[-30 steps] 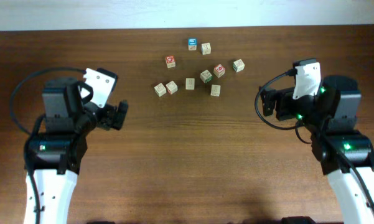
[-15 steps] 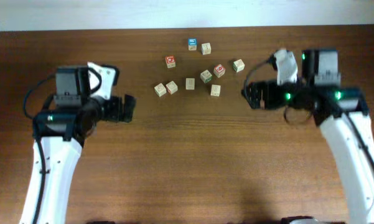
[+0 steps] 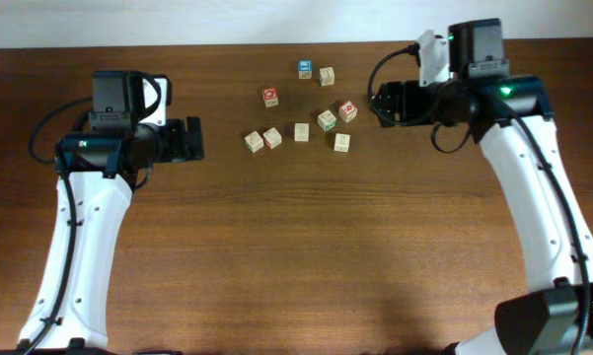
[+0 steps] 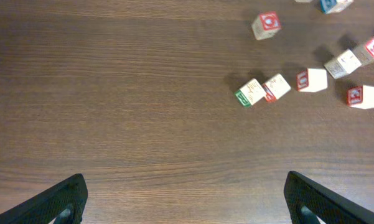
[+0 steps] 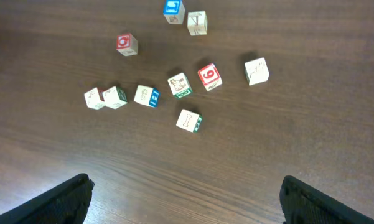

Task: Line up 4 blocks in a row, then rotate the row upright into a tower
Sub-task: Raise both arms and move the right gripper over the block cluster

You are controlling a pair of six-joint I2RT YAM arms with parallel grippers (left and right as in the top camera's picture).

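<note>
Upper centre of the overhead frame, scattered small pale natural-wood letter cubes, left gripper spread wide and empty, apart at their left, right gripper wide, empty, at their right edge

- You're looking at a dark, wood-grained bench, with a pale strip running along its far edge.
- Your blue-faced cube sits farthest back in the cluster.
- One red-faced cube lies left of it and nearer, apart from it.
- The second red-faced cube, white numeral up, lies on the right.
</note>
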